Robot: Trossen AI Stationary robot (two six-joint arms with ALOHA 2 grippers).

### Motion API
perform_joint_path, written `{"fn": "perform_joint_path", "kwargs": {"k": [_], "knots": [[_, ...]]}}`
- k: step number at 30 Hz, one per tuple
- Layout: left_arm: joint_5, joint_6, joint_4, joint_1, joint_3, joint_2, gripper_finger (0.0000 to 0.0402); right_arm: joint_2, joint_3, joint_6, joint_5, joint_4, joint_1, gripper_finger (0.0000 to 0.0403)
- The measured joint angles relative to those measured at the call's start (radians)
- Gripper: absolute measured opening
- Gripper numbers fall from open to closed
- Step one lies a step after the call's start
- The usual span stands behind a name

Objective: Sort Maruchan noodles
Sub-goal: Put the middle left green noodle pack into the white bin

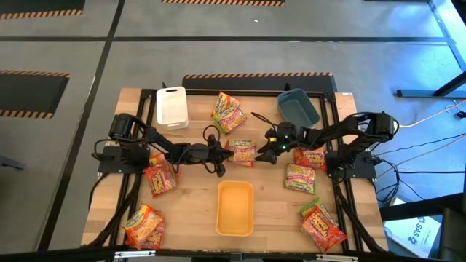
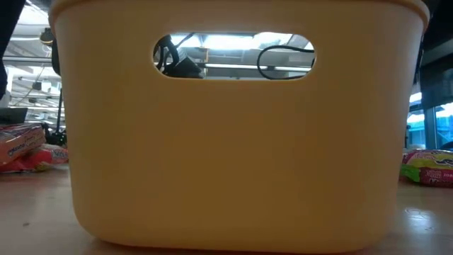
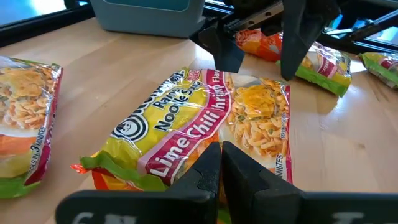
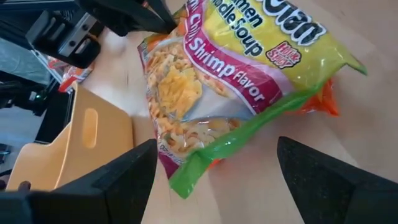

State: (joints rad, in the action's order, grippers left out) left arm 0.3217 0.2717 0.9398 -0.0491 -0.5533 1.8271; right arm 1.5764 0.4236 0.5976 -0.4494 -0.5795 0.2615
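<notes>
I have both arms reaching toward the middle of the table (image 1: 196, 200), where a green-pink Lime Chili Shrimp packet (image 1: 242, 151) lies just beyond the far end of the yellow bin (image 1: 235, 208). My left gripper (image 1: 218, 148) sits at the packet's left edge with its fingers (image 3: 205, 177) pressed together, pinching the near edge of the wrapper as the left wrist view shows it. My right gripper (image 1: 271, 148) is at the packet's right side with its fingers (image 4: 134, 168) spread wide, straddling the green end of the wrapper without clamping it; an orange packet peeks from under this one in both wrist views. The other noodle packets are scattered: another green-pink one (image 1: 227, 111) lies far, between the white bin (image 1: 172, 106) and the blue bin (image 1: 298, 108); an orange-yellow one (image 1: 310, 157) and a green one (image 1: 299, 177) lie on the right under the right arm; a red one (image 1: 322, 226) sits at the near right corner; a red one (image 1: 159, 177) lies on the left by the left arm, and an orange one (image 1: 143, 226) at the near left corner. In the low view the yellow bin fills nearly everything, with packets showing at either side.
</notes>
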Motion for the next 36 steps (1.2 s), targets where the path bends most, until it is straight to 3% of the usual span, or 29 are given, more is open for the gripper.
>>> {"fn": "perform_joint_path", "kwargs": {"k": [29, 36], "knots": [[-0.018, -0.048, -0.001, 0.012, 0.0, 0.0, 0.0011, 0.0, 0.002, -0.002, 0.181, -0.075, -0.02, 0.0316], [-0.055, -0.043, -0.051, 0.009, 0.0, -0.091, 0.0011, -0.01, 0.002, -0.027, 0.195, -0.078, -0.019, 0.0316]]}}
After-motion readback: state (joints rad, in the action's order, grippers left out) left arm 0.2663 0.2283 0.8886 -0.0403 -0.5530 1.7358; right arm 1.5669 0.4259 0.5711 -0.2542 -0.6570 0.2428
